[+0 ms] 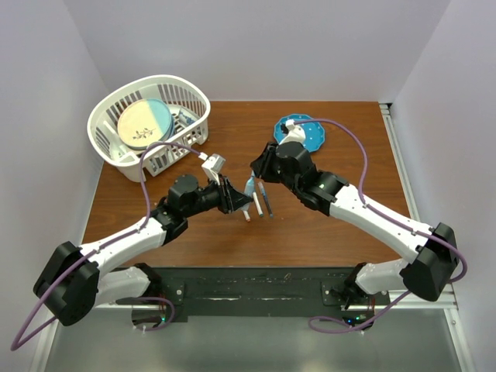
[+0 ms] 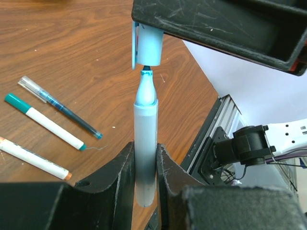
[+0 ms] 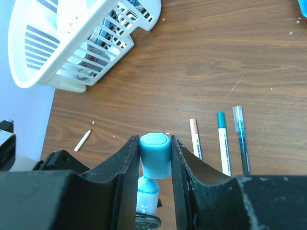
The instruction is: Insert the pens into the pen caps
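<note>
A brown wood-grain surface (image 1: 310, 232) fills the middle, scuffed with faint pale specks; plain pale walls (image 1: 256, 46) close it in at the back and both sides; a metal rail (image 1: 397, 151) runs along its right edge; the light is soft and even.

Thick light blue pen (image 2: 145, 143) upright, nib at mouth of light blue cap (image 2: 148, 47), not seated, teal-ended pen (image 2: 45, 121), orange-ended pen (image 2: 33, 158), dark blue pen (image 2: 60, 106) lying flat side by side

The left hand (image 2: 145, 152) grips the light-blue pen (image 2: 145, 122) upright — its tip just below, perhaps touching, the light-blue cap (image 2: 149, 45).
</note>
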Available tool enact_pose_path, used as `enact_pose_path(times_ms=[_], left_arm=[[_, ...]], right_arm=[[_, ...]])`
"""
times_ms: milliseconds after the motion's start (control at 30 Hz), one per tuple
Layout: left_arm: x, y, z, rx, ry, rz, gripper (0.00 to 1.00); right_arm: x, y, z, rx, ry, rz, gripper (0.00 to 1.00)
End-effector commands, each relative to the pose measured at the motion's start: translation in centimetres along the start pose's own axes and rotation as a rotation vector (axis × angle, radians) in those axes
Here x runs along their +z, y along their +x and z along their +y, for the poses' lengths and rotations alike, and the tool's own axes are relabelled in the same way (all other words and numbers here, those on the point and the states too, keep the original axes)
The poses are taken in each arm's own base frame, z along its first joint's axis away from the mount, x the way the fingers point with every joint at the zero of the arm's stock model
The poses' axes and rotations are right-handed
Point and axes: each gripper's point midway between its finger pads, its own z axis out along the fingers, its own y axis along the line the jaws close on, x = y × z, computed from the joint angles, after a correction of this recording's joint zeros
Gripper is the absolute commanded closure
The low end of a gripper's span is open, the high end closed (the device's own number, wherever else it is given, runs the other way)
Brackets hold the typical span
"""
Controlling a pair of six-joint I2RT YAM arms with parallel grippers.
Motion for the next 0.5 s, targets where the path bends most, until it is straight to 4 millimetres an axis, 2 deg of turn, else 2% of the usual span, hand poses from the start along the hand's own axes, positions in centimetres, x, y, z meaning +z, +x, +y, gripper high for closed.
enact_pose_path(times_ms=[0, 167, 467], left_arm=[[0.2, -1.7, -0.3, 0.052, 0.003, -0.058, 1.0], [0.3, -2.1, -0.3, 0.062, -0.002, -0.068, 1.0], [0.1, -3.0, -0.7, 0.101, 0.001, -0.101, 1.0]], right_arm=[[-0.5, -2.7, 2.1, 0.039, -0.033, -0.076, 1.0], [-0.6, -2.0, 2.3, 0.034, -0.04, -0.052, 1.0], [-0.9, 1.7, 0.9, 0.008, 0.002, 0.037, 1.0]])
